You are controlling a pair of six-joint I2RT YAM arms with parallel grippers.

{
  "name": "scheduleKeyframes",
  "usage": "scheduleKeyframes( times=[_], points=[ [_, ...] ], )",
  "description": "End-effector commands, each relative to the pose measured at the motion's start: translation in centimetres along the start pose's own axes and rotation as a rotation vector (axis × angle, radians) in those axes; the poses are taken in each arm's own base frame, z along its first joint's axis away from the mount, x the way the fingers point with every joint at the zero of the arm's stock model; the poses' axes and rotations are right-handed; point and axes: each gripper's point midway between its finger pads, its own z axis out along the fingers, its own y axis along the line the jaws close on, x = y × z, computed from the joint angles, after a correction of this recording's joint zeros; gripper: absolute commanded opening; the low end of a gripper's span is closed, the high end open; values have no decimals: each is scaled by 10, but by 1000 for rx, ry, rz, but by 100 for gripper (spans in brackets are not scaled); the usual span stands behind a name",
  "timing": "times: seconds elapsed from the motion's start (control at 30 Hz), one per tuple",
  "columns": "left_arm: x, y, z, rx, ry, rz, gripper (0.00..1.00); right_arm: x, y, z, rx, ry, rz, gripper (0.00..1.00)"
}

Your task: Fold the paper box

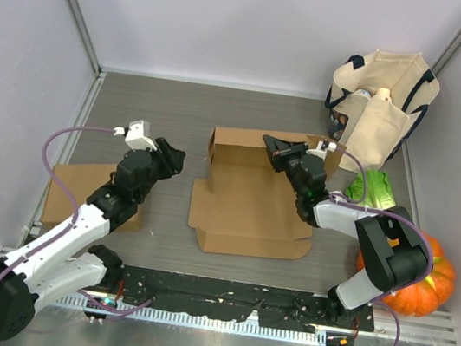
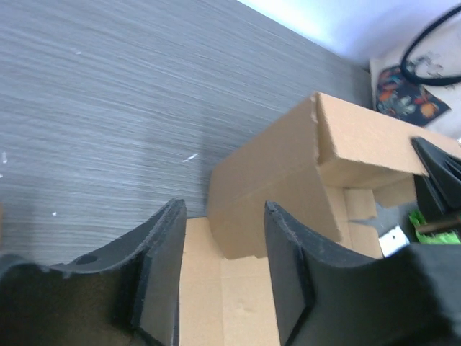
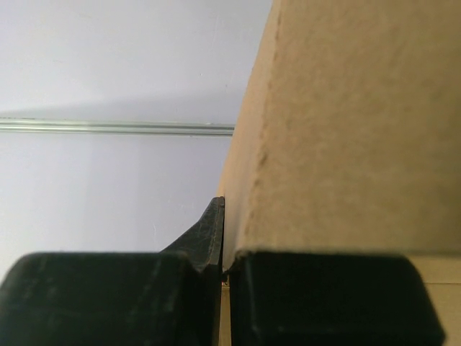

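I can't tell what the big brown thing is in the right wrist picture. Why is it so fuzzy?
Right wrist view: the paper box is pinched in the right tool right by the lens, too close to focus; left wrist view: the left tool is soft-edged and the table grain streaky; top external view: sharp, evenly lit, faint shadows.

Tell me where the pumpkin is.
In the top view, the pumpkin sits at the near right, beside the right arm, with the lettuce just beyond it.
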Motion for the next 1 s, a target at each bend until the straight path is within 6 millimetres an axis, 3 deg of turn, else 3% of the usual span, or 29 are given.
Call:
scheduleKeyframes(
  times=[0.0, 0.07, 0.1, 0.13, 0.17, 0.2, 0.27, 0.33, 0.57, 0.83, 0.97],
  points=[
    [-8, 21, 13, -103, -82, 7, 54, 7, -17, -3, 60, 45, -66, 1],
    [2, 12, 31, -84, -5, 66, 57, 7, -17, -2, 60, 47, -64, 1],
    [12, -9, 36, 20, 64, 92, 57, 8, -16, -1, 59, 51, -64, 1],
    [20, -16, 42, 49, 114, 121, 56, 8, -16, -1, 59, 52, -61, 1],
    [17, -33, 48, 109, 130, 146, 56, 8, -15, 0, 57, 53, -55, 1],
    [34, -38, 54, 150, 184, 162, 57, 9, -16, 0, 57, 57, -50, 1],
    [37, -48, 60, 199, 165, 192, 64, 9, -14, 1, 52, 60, -45, 1],
    [42, -44, 67, 182, 150, 233, 68, 10, -9, 2, 44, 63, -41, 1],
    [30, -56, 92, 213, 42, 299, 69, 11, -7, 4, 43, 64, -23, 1],
    [37, -55, 106, 161, -44, 377, 54, 19, -5, 6, 40, 83, 0, 1],
    [33, -45, 111, 62, -84, 394, 45, 21, -5, 6, 40, 81, 6, 1]
  ],
)
